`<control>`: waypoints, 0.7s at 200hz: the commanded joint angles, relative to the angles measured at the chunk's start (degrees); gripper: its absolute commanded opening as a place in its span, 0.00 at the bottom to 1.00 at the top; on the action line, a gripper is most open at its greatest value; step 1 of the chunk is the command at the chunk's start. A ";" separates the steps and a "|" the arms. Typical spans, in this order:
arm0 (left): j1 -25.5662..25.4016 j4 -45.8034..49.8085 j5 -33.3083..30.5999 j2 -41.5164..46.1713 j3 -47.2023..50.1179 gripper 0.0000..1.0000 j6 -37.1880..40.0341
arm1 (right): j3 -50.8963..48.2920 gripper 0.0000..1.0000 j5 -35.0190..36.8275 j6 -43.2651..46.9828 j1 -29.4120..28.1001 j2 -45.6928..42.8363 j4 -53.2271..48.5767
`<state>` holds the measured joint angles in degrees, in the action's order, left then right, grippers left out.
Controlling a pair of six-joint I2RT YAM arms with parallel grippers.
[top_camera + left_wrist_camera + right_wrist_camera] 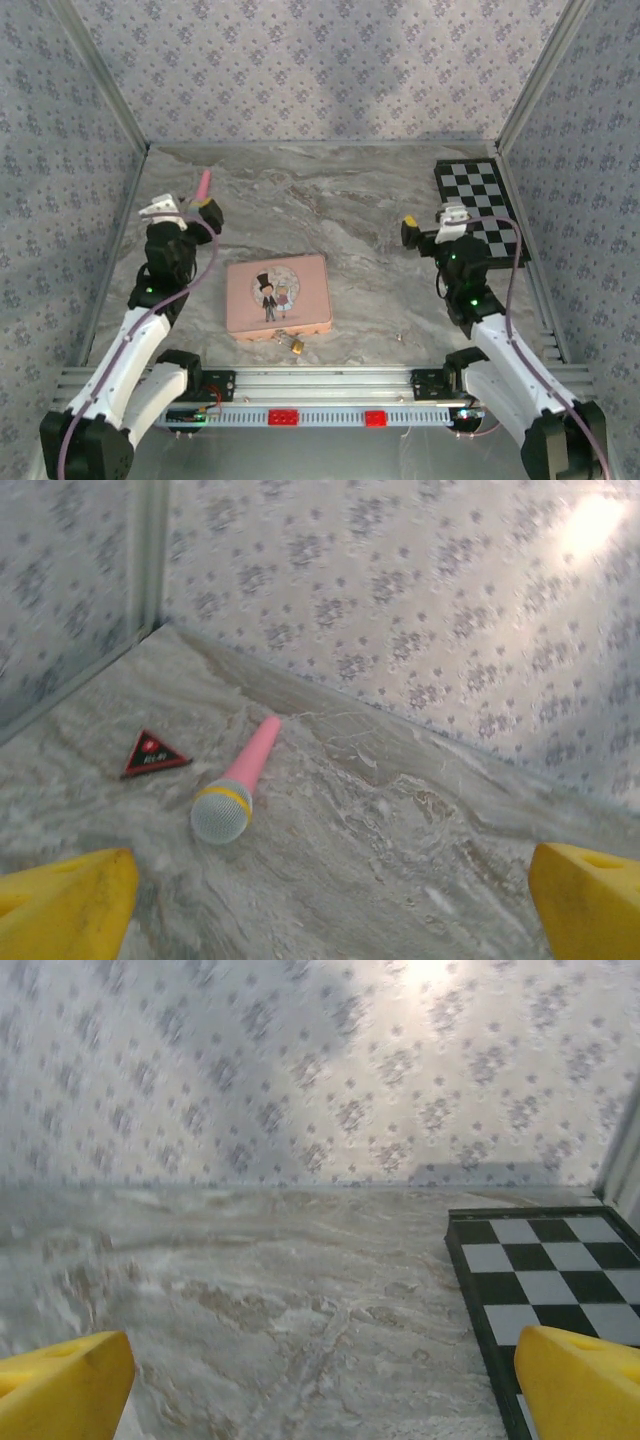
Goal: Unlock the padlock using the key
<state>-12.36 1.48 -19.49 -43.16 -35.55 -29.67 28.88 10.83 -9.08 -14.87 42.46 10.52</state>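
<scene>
From above, my left gripper [186, 209] hangs with its jaws spread wide and nothing between them. My right gripper [432, 222] is the same, released and bare. The padlock [297, 346] lies on the marble table [370, 215] behind both grippers, toward my bases, off to the right of my left one and to the left of my right one. It sits at the near edge of the pink tin [278, 294]; whether it touches the tin I cannot tell. A checkerboard [480, 205] lies just right of my right gripper.

At my left wrist, the yellow fingers [65, 905] stand far apart. A pink microphone [235, 785] lies ahead of them, slightly left, with a red-and-black triangular tag [152, 753] near it, further left.

At my right wrist, the fingers [60, 1385] are parted too, and the checkerboard [545, 1270] lies ahead on the right-hand side.
</scene>
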 commanded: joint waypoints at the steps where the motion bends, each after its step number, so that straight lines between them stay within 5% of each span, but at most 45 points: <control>1: 0.90 16.85 -3.58 4.16 -0.24 1.00 -15.26 | 7.93 0.99 5.58 -21.08 1.22 -1.31 -24.72; 21: 3.42 13.35 8.98 8.45 3.31 1.00 -11.64 | 9.93 0.99 -5.89 -22.00 6.16 -3.27 -27.98; 54: 2.29 15.73 19.74 8.54 4.21 1.00 -6.70 | 9.88 0.99 -18.93 -21.80 11.26 -4.93 -27.78; 85: -7.01 13.31 18.48 8.24 7.47 1.00 -4.25 | 16.04 0.99 -14.76 -19.77 4.74 -0.50 -39.10; 140: -22.35 8.13 10.49 5.29 8.29 1.00 5.24 | 24.63 0.97 1.71 -21.16 -18.25 12.52 -56.50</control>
<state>-31.14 13.87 -5.65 -37.76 -25.87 -31.18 51.05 4.71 -28.56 -26.30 51.90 -34.68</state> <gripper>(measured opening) 0.998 0.975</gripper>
